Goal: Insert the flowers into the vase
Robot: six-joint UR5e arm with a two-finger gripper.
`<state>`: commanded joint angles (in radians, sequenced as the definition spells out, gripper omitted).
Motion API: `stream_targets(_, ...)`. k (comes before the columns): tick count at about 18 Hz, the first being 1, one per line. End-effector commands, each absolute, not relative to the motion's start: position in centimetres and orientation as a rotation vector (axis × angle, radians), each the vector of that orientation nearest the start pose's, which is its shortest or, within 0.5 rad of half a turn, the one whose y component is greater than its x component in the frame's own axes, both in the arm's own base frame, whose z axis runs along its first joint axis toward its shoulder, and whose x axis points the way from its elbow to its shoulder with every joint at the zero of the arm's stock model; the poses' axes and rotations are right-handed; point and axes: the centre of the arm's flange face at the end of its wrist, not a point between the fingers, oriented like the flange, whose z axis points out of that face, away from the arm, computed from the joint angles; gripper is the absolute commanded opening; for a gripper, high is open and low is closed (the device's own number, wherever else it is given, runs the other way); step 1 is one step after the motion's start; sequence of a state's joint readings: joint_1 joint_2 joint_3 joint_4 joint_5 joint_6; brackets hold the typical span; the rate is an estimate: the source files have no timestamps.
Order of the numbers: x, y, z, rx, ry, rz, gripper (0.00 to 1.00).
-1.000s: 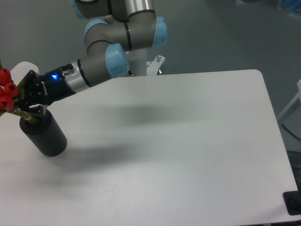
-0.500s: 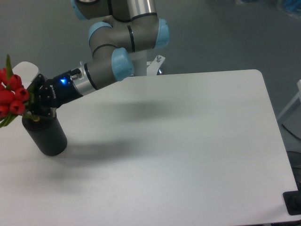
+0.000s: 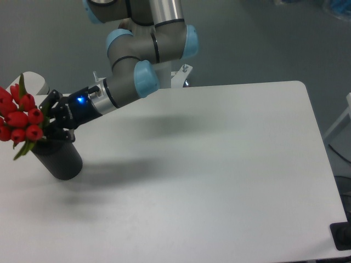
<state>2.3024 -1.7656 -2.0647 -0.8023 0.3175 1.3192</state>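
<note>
The pincer (image 3: pixel 54 121) sits at about nine o'clock in the view, reaching in low from the arm's base, and its fingers appear to be opening around the stems of the flowers (image 3: pixel 21 118), though the dark fingers merge with the dark vase (image 3: pixel 58 157) so the exact grip is hard to read. The red buds lean out toward nine o'clock, past the vase rim, while the stems seem to enter the hole at the top; how deep they go cannot be told. The vase stands on the white surface (image 3: pixel 208 164) near its nine o'clock edge, looking slightly tilted. The main risk, as I judge it, is tipping: the vase is tall and close to the edge, and a sideways pull from the pincer on the stems could lever it over or push it off. As the pincer lets go while the bunch leans this far, the flowers could flop out instead of settling. A finger catching the rim on withdrawal could also drag the vase.
</note>
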Motion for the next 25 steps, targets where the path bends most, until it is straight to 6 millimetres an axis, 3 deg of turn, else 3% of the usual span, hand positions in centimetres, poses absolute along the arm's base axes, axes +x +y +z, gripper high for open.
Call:
stream_targets(3,-16.8,50.7,30.2,-1.853,0.581,-0.655,1.00)
stream_targets(10,-20.3,48.8,30.1,-1.869,0.503,-0.605,1.00)
stream_targets(14,-23.7,47.3,30.6,-1.876,0.441,-0.549,1.00)
stream_targets(18,-28.5,45.6,32.0,-1.876,0.384,-0.461,1.00)
stream_targets(21,-32.4,44.9,34.2,-1.877,0.366,-0.373,1.00)
stream_targets(25,-38.0,43.8,36.1,-2.066,0.379,-0.167,1.00)
